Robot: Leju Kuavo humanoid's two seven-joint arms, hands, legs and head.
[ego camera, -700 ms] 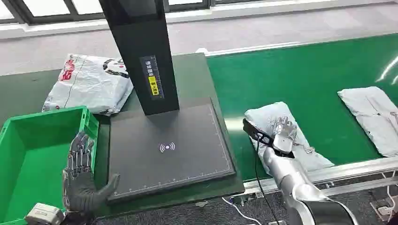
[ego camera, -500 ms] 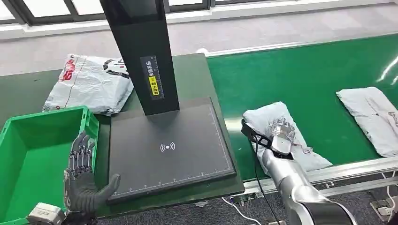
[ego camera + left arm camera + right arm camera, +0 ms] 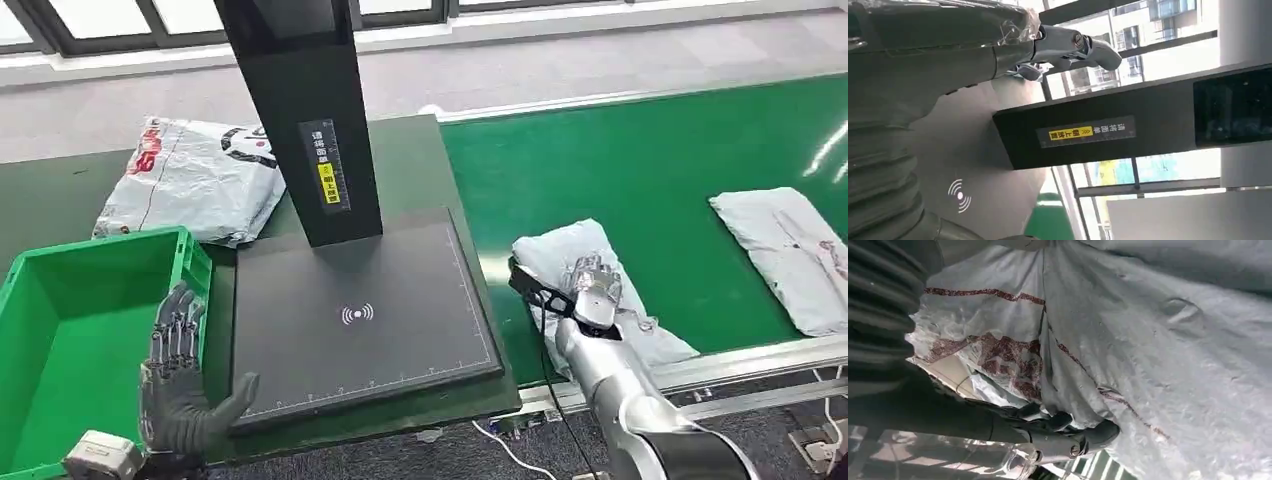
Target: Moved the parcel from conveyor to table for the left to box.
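Note:
A grey wrapped parcel lies on the green conveyor, near its front edge. My right hand rests on top of it with the fingers spread over the wrapping. The right wrist view has the crinkled parcel close up, with my thumb against its edge. Left of the black scanner pad, my left hand stands upright beside the green box, fingers apart and holding nothing. Its thumb points toward the scanner pad.
A tall black scanner post rises behind the pad. A white printed parcel lies on the table behind the box. Another grey parcel sits further right on the conveyor. A metal rail borders the belt's front.
Both parcels on the belt have drifted slightly left. My right hand has shifted left with the near parcel, staying on top of it. The left hand has barely moved.

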